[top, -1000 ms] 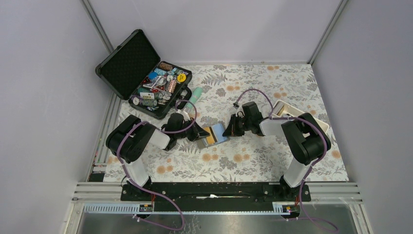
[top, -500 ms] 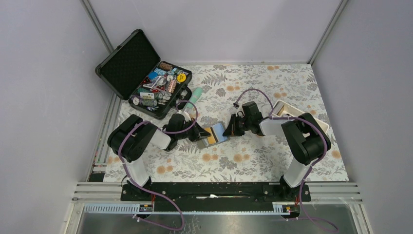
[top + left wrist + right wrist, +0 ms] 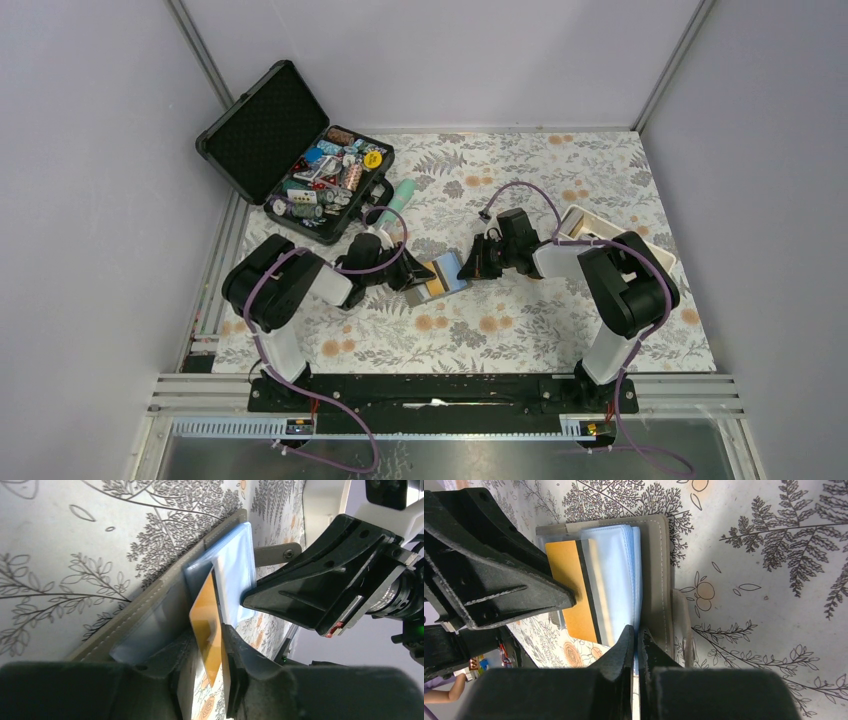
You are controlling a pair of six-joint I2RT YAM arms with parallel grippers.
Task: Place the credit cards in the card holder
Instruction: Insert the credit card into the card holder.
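Loosened since before, the left claw (image 3: 207, 639) stands slightly apart around the orange card (image 3: 202, 614), half inside the card holder (image 3: 657, 570); the right claw (image 3: 635, 633) pinches its blue sleeves (image 3: 616, 565).

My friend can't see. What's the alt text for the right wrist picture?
The right gripper is shut on the blue sleeves of an open card holder on a flowery table. An orange card lies across its inside.

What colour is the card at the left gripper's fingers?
Orange-yellow card; clearest in the left wrist view.
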